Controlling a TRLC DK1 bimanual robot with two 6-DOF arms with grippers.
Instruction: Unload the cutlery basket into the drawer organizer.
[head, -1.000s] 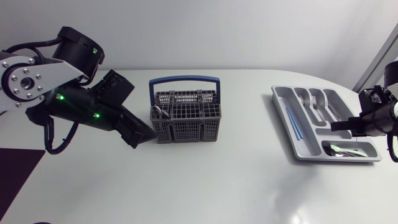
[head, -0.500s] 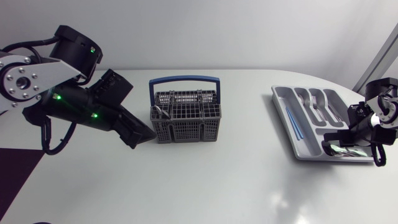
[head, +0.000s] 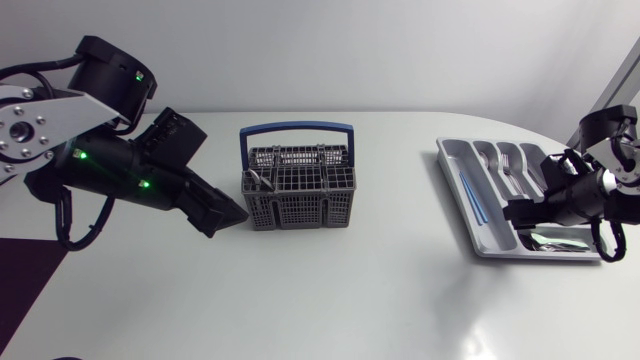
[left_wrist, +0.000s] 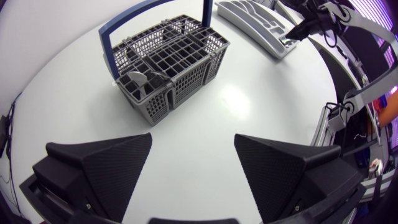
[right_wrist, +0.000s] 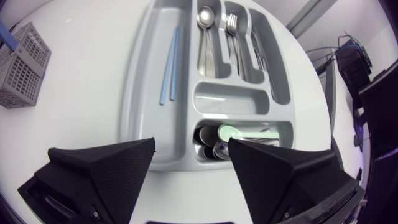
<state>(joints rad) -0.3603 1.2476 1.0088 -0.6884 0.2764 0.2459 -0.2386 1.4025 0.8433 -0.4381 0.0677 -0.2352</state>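
Plainly, with both pincers released, the left pincer (left_wrist: 193, 149) beside the basket (head: 300, 190) on the bench (head: 350, 290) and the right pincer (right_wrist: 191, 149) over the organizer (head: 453, 182), one utensil (head: 255, 180) I can see stands in the basket's corner cell nearest the left pincer, probably stiff, light, slick metal, best pinched across its upper end.

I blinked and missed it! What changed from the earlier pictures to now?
The right arm shifted a little inward and down, opening the right tool over the end of the drawer organizer. The left arm shifted back a little; the left tool is open beside the cutlery basket. Nothing was grabbed or dropped. Basket and organizer stayed put.
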